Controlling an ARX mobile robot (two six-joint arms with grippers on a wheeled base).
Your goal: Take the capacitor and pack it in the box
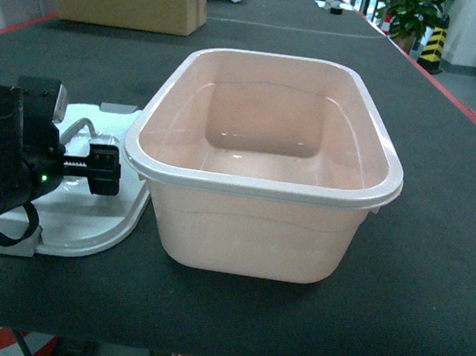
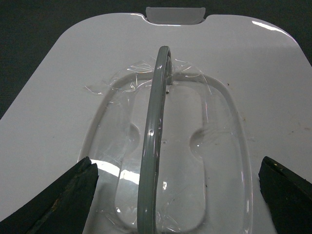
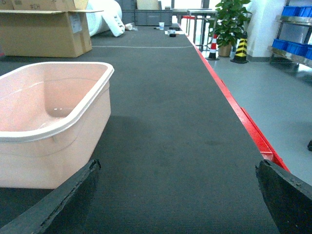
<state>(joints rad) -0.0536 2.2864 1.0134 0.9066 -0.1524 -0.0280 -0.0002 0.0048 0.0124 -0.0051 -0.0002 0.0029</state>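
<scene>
Left pincer [image 2: 175,195]: spread, over lid handle [image 2: 153,141]
Right pincer [image 3: 178,195]: spread, above counter [image 3: 175,122]
Box [image 1: 259,180]: uncovered; lid [image 1: 87,221] at its 9 o'clock

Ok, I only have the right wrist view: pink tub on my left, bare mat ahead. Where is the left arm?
Observer: Left pincer hangs over the white lid, left of the box.
Operator: Is it gripping the lid?
Observer: No. Its wrist view shows both fingers spread wide either side of the grey handle.
Operator: Anything in the box yet?
Observer: The head view shows it empty, and no capacitor shows in any view.
</scene>
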